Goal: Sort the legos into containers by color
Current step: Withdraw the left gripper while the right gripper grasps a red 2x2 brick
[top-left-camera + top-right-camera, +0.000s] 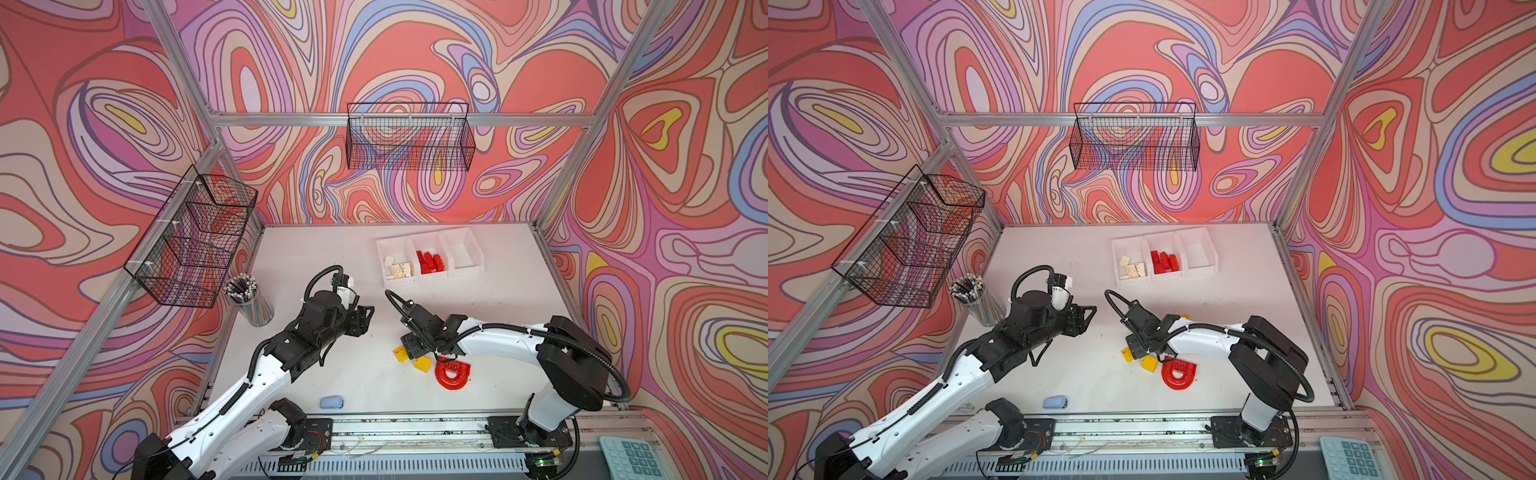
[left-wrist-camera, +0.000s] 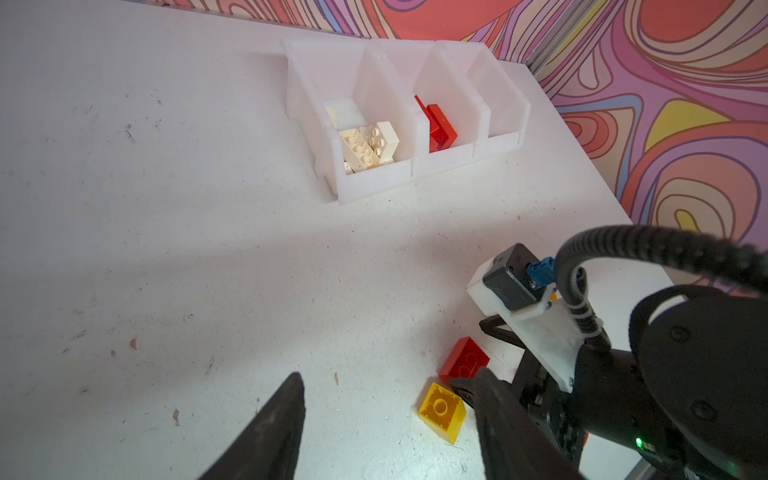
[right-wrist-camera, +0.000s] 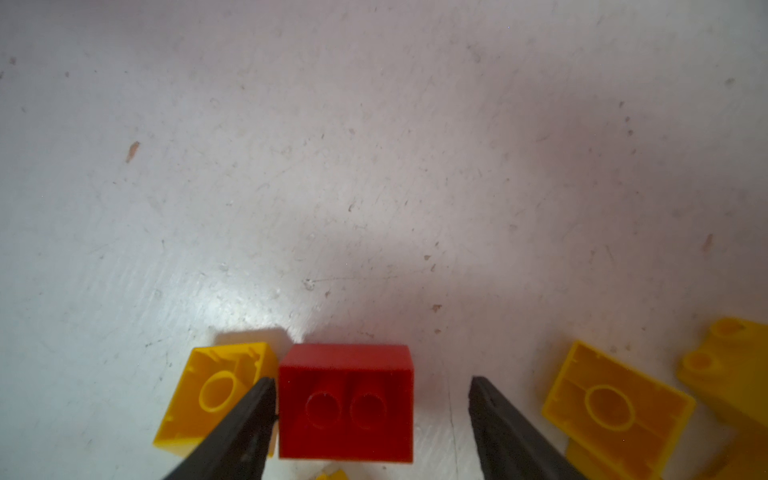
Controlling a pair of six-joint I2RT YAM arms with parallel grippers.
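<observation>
The left gripper (image 2: 389, 374) hangs over bare table (image 2: 166, 249) with its fingers apart and nothing between them; to its right the right gripper (image 3: 372, 380) sits low with jaws spread either side of a small red brick (image 3: 345, 403) lying on the table, not clamped on it. In the containers (image 2: 374, 180), left to right, cream bricks (image 2: 368, 145) lie in the first bin, red bricks (image 2: 440, 124) in the middle, and the last bin (image 1: 462, 254) is empty. By my reckoning the sort is past halfway: this brick, the red arch (image 1: 453, 376) and the yellow bricks (image 1: 423, 365) are left.
</observation>
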